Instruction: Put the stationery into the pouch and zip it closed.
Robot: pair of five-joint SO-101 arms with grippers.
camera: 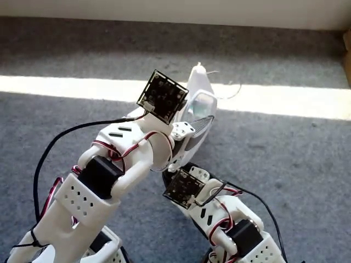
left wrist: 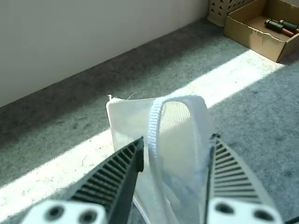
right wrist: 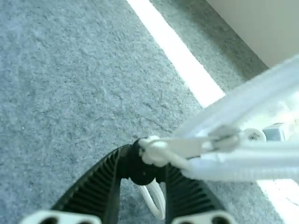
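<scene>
Ribbed fingers of my left gripper (left wrist: pixel 177 144) clamp, above the grey carpet (left wrist: pixel 261 107), the white mesh pouch (left wrist: pixel 126 121) at its webbing loop (left wrist: pixel 180 105) end. My right gripper (right wrist: pixel 145 163) pinches its zip-pull cord (right wrist: pixel 154 151) between narrowed jaws.

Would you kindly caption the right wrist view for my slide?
Right tool shut on the zipper pull of the pouch above grey carpet.

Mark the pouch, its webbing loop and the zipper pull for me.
pouch (camera: pixel 202 104), high view, on its translucent side panel.
webbing loop (left wrist: pixel 154 123), left wrist view, on the ribbed strap.
zipper pull (right wrist: pixel 156 150), right wrist view, on the white knotted cord end.
</scene>
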